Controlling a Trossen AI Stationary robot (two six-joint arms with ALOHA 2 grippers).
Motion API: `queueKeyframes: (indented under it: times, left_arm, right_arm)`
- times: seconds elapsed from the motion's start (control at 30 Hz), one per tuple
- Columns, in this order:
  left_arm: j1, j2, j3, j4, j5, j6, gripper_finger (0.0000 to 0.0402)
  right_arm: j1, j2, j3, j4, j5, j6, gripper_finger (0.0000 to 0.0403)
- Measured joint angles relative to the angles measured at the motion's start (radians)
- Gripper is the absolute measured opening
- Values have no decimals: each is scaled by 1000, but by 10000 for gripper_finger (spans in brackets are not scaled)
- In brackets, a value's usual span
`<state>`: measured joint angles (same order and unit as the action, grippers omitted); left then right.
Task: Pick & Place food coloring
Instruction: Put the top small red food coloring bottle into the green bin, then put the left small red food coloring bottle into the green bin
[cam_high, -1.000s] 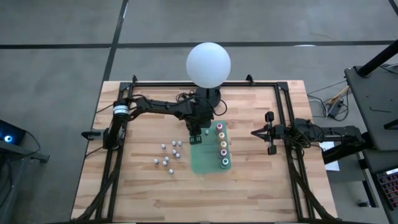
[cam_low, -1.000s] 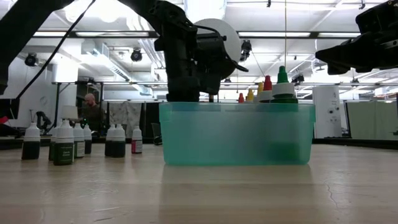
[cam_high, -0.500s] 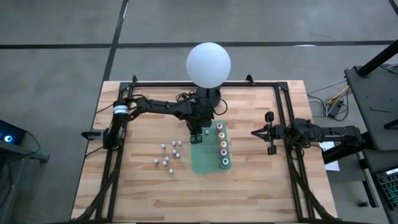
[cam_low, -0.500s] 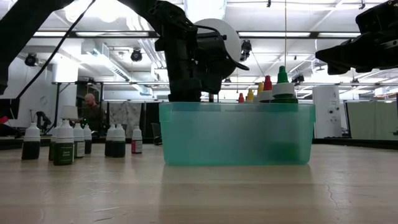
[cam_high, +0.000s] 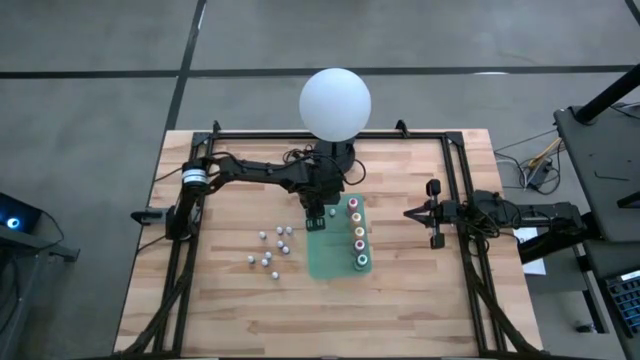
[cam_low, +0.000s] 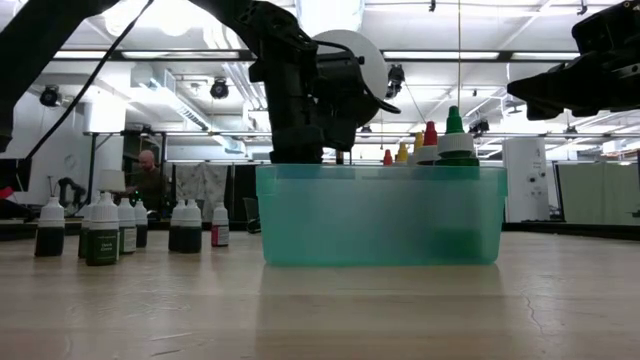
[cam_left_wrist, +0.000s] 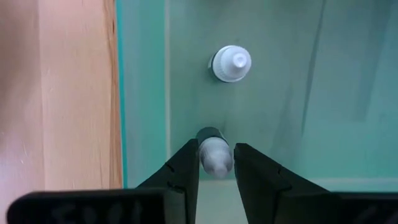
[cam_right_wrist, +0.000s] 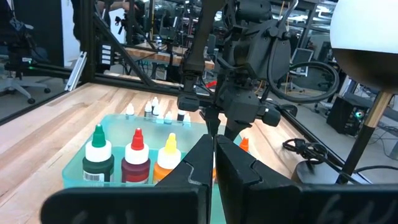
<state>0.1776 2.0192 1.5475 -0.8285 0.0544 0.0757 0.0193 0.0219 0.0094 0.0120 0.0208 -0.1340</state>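
Little has visibly changed over the last second: the left end effector (cam_left_wrist: 216, 163) is loosening its hold on a whitish-topped bottle (cam_left_wrist: 215, 154) inside the green bin (cam_high: 338, 262) at frame centre, so release seems pending. The right end effector (cam_high: 434, 214), fingers together, waits at right.

The table (cam_high: 230, 300) is surfaced in pale, matt wood planks. The bin (cam_low: 380, 215) is formed from translucent teal plastic. The bottle caps (cam_left_wrist: 231, 63) are moulded in smooth plastic.
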Motion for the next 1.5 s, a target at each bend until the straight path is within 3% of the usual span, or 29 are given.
queueKeyframes:
  times: [0.57,1.27,1.5]
  left_arm:
    - [1,-41,23,-38,6,21,76]
    - [-7,-42,327,-289,27,31,76]
    - [-21,-46,346,-360,64,29,76]
  right_arm:
    - [0,1,0,0,0,0,9]
    - [0,0,0,0,0,0,9]
    - [0,0,0,0,0,2,9]
